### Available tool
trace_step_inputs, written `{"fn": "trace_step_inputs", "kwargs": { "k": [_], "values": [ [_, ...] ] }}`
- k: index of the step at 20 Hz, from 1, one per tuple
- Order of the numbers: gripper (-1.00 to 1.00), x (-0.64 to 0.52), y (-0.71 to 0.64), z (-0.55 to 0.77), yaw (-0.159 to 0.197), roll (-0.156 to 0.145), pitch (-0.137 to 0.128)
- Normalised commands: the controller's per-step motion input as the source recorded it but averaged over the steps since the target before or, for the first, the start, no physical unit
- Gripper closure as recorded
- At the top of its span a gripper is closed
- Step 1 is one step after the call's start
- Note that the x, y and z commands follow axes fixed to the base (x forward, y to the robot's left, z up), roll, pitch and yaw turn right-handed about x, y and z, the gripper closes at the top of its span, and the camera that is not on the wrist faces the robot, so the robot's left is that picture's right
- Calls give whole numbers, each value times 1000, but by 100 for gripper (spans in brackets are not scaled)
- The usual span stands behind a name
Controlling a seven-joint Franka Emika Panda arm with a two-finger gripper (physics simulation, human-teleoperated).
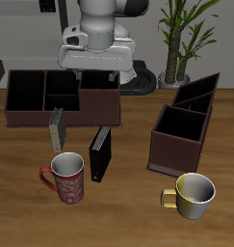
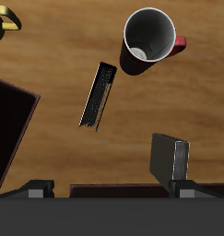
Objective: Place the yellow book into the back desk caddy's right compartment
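yellow book point(image 1: 58, 126) stands upright on the table just in front of the back desk caddy point(image 1: 61, 96); looks thin, stiff, light, so pinch it across the covers. Gripper point(image 2: 112, 189) empty, probably spread

- The yellow book point(image 1: 58, 127) has a dull grey-tan cover.
- The black book point(image 1: 99, 153) is plain black.
- The back desk caddy point(image 1: 61, 109) is dark brown outside, black inside.
- The red mug point(image 1: 66, 178) carries a swirling pattern.
- The yellow mug point(image 1: 192, 193) is brassy.
- The table point(image 1: 128, 207) is wood-grained brown.
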Motion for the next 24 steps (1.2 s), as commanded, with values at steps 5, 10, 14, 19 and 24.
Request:
{"fn": "trace_step_inputs", "kwargs": {
  "k": [5,10,14,19,24],
  "values": [
    [-100,-111,-447,-185,-17,-47,-8],
    [-100,-67,-239,-207,-10,-30,15],
    [-100,-46,-249,-303,-2,-23,0],
    [-100,-73,-133,-231,-2,4,-36],
    [-100,23,-110,-131,-12,-16,-16]
  ]
}}
